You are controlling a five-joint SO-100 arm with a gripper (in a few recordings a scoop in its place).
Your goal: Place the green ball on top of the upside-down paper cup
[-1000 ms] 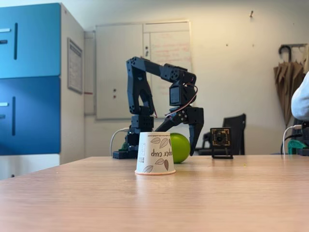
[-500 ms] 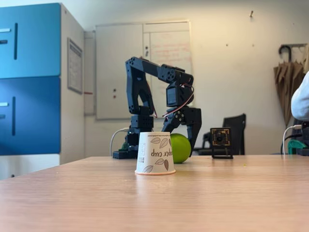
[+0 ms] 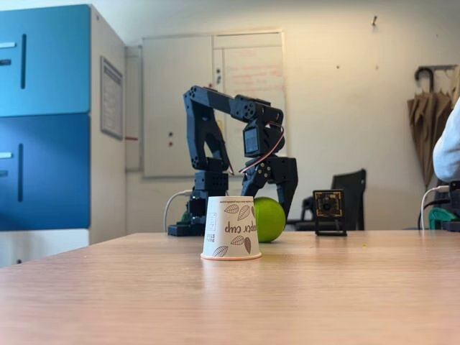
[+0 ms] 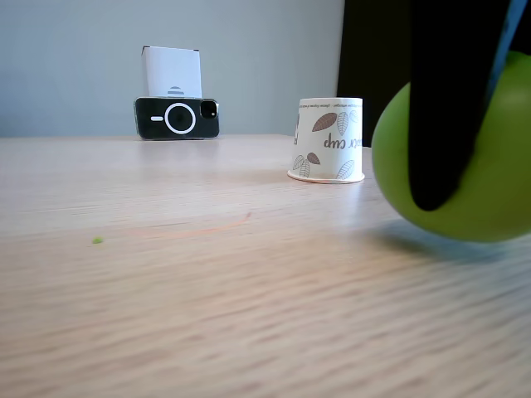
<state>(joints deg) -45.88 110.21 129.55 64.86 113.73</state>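
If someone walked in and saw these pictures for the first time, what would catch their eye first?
Most likely the green ball, bright against the wooden table, with the black arm's claw reaching down around it. Just in front stands the upside-down paper cup, its leaf drawings and lettering inverted. In the other fixed view the ball looms large at the right edge, a dark finger across it.
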